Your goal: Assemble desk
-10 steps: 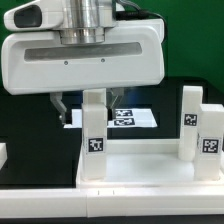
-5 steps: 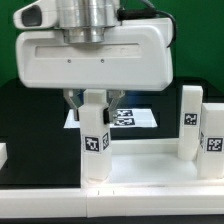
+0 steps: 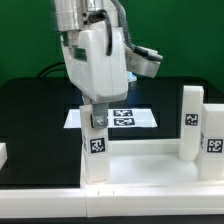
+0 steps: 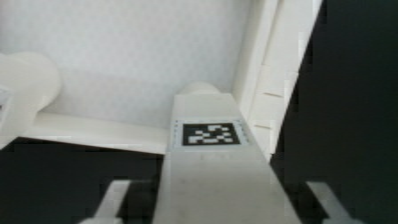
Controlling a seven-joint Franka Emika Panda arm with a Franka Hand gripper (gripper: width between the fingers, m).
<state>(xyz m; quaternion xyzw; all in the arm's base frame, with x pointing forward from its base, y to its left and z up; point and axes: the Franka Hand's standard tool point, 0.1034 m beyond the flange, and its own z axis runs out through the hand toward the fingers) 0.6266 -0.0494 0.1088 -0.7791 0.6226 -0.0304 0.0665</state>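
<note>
Hand now turned sideways — fingers clamped on upright leg — formerly square-on.

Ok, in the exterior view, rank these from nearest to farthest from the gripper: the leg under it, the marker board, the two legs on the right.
1. Leg under the gripper: leg, between its fingers.
2. Marker board, just behind.
3. Right legs: farthest, too close to rank.

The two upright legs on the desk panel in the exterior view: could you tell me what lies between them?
In the exterior view, only the bare floor of the panel lies between the gripped leg and the legs on the exterior view's right; the marker board lies behind.
</note>
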